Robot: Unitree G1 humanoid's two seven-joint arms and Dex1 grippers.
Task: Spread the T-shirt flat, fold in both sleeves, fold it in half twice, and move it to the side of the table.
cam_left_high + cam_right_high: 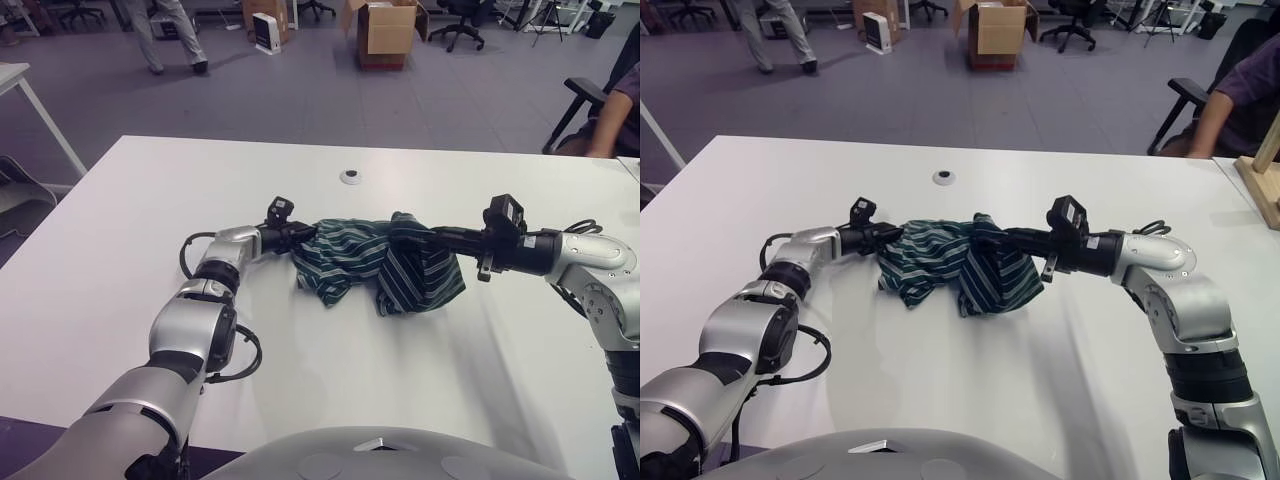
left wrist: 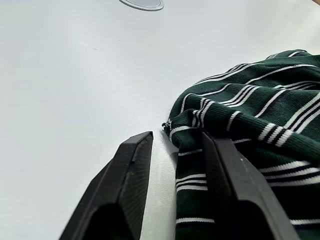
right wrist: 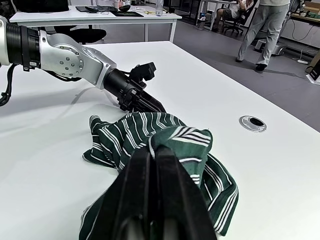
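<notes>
T-shirt (image 1: 375, 262), green striped, bunched mid-table (image 1: 120, 200). Left gripper (image 2: 176, 142) at its 9 o'clock edge, fingers parted around the hem. Right gripper (image 3: 152, 150) at 3 o'clock, clamped on a fold. Round grommet (image 1: 350, 177) at 12 o'clock, apart.

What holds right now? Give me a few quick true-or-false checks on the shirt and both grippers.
The T-shirt lies spread flat. False: it is bunched in a heap.
The right gripper is shut on a fold of the shirt. True.
The left gripper is shut. False: its fingers stand apart at the shirt's edge.
The round cable port in the table is uncovered, beyond the shirt. True.
The shirt sits at the table's side. False: it is mid-table.
</notes>
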